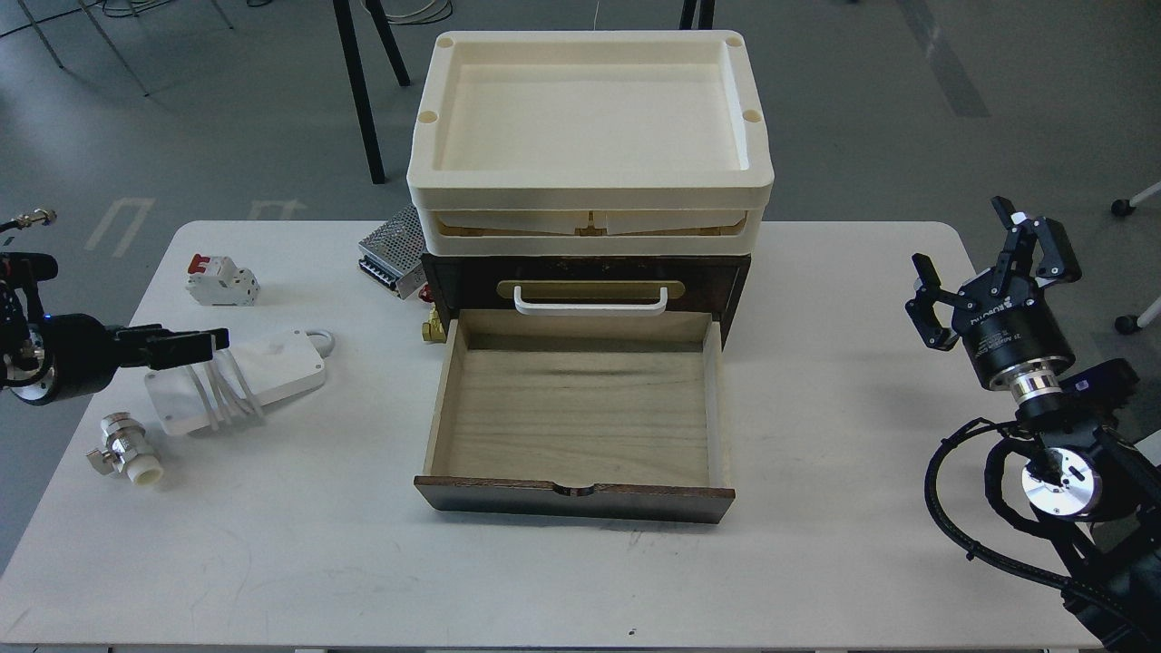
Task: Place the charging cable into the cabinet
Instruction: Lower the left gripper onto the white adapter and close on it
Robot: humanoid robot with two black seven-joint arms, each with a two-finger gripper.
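The charging cable (277,365), a flat white block with a cord wound round its middle, lies on the table's left side. My left gripper (216,342) reaches in from the left, its dark tip over the cable's left part; side-on, its fingers cannot be told apart. The cabinet (453,277) stands at the table's middle with cream trays (590,195) stacked above it. Its pale wood drawer (580,417) is pulled out and holds nothing. My right gripper (963,238) is open and empty, raised at the table's right edge.
A white-and-red circuit breaker (220,277) sits at the back left. A perforated metal power supply (394,247) lies behind the cabinet's left corner, with a brass fitting (435,328) beside it. A metal valve (127,451) lies near the cable's front left.
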